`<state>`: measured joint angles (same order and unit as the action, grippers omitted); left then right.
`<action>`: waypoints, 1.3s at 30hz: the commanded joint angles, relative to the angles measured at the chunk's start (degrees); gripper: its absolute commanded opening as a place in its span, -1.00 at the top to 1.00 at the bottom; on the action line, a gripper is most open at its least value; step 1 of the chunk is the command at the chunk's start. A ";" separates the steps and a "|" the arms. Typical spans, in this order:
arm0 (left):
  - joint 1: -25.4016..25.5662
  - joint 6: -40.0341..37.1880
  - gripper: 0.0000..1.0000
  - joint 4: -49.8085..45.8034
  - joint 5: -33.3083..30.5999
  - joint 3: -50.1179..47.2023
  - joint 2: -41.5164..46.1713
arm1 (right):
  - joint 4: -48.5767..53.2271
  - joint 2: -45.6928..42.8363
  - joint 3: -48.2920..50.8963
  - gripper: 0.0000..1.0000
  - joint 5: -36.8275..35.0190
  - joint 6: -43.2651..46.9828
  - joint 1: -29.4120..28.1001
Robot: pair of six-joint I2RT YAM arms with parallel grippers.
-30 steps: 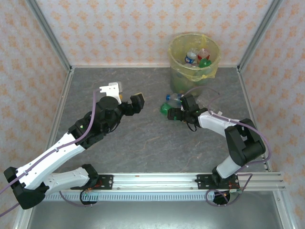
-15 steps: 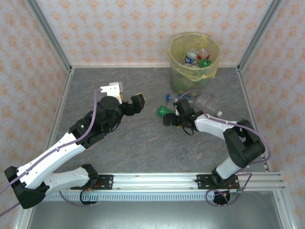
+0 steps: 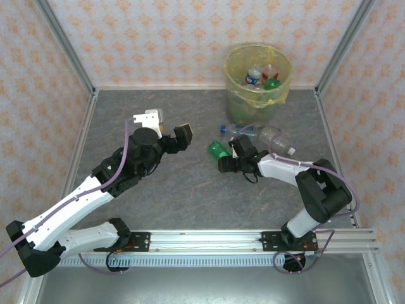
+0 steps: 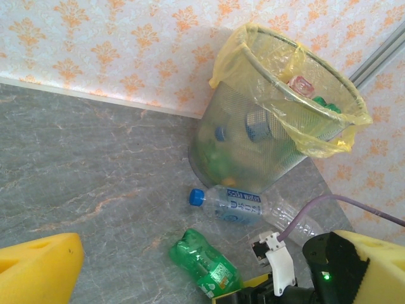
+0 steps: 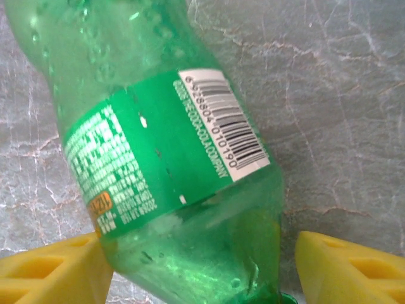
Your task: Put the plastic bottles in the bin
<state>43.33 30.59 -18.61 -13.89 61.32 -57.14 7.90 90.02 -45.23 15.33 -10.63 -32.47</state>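
Since the earlier frame the right gripper (image 3: 223, 159) has drawn back from the bin (image 3: 233, 88) toward the arm bases, and the green bottle (image 3: 218, 150) has shifted with it. This uncovers a clear bottle (image 3: 240, 130) with a blue cap.

**Right arm.** It reaches low across the bench (image 3: 190, 190), elbow out to the right, forearm angled left, wrist close to the surface. Its gripper is spread around one end of the green bottle, which lies on its side. In the right wrist view the left finger touches the plastic and the right finger stands clear of it.

**Left arm.** It stretches diagonally from its base, wrist raised. The left gripper (image 3: 166, 126) is spread wide and holds nothing, pointing toward the bin.

**Layout.**
- The clear bottle lies just beyond the green one.
- A second clear bottle (image 3: 281, 144) lies to the right of the right gripper.
- The bin stands farther beyond, with several bottles (image 3: 259, 77) inside.

**Writing.**
- The green bottle's label is green with white fine print, too small to read.
- It carries an orange patch and a white barcode panel.
- The digits appear to read 6 928804 010190.
- The clear bottle's blue label carries white lettering that is only partly legible.
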 commanded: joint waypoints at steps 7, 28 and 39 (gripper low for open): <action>-0.45 0.08 -0.99 1.91 0.98 -0.61 -0.16 | 0.74 -0.33 1.36 -0.25 -0.73 1.75 -0.75; -0.45 0.17 -0.99 2.22 1.50 -0.56 -0.84 | 0.93 -3.62 2.33 0.49 -1.83 3.76 -0.84; -0.49 0.74 -0.99 3.31 0.33 -0.58 -0.87 | 5.80 -9.54 -2.16 0.49 -3.00 3.74 -2.52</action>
<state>43.33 30.63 -17.76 -12.47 61.32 -57.89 11.25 83.20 -44.40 14.41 -7.57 -34.28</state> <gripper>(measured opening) 0.994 0.316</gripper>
